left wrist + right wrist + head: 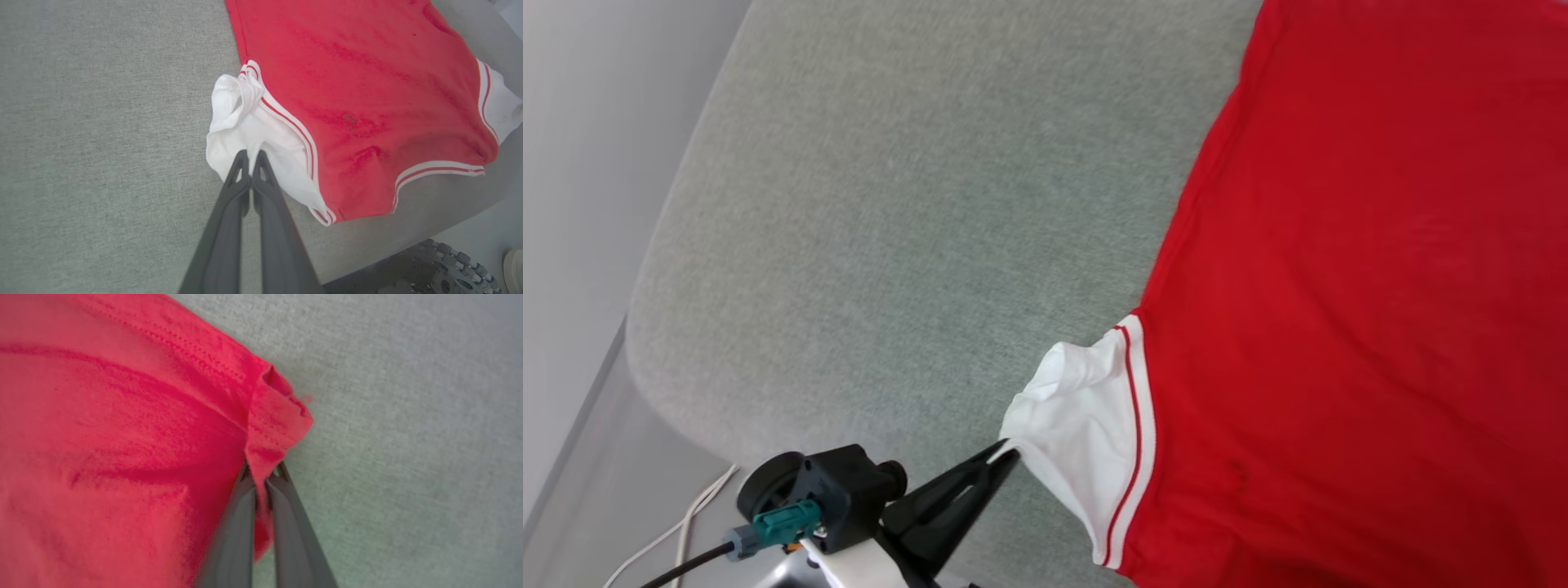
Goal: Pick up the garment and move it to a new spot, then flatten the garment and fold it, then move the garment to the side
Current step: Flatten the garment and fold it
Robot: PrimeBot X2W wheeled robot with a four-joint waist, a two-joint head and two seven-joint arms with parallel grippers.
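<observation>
Two grips: left pincer (1006,451) pinches the jersey (1339,286) by its white sleeve (245,122), right pincer (264,475) by a red hem corner (278,412). Spread them evenly; you want no slack.

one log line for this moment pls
left gripper: shut on white sleeve | right gripper: shut on red hem corner | jersey: spread on grey upholstered surface

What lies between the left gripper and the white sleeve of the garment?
Nothing: in the left wrist view the left gripper is shut on the white sleeve of the garment, with no gap.
</observation>
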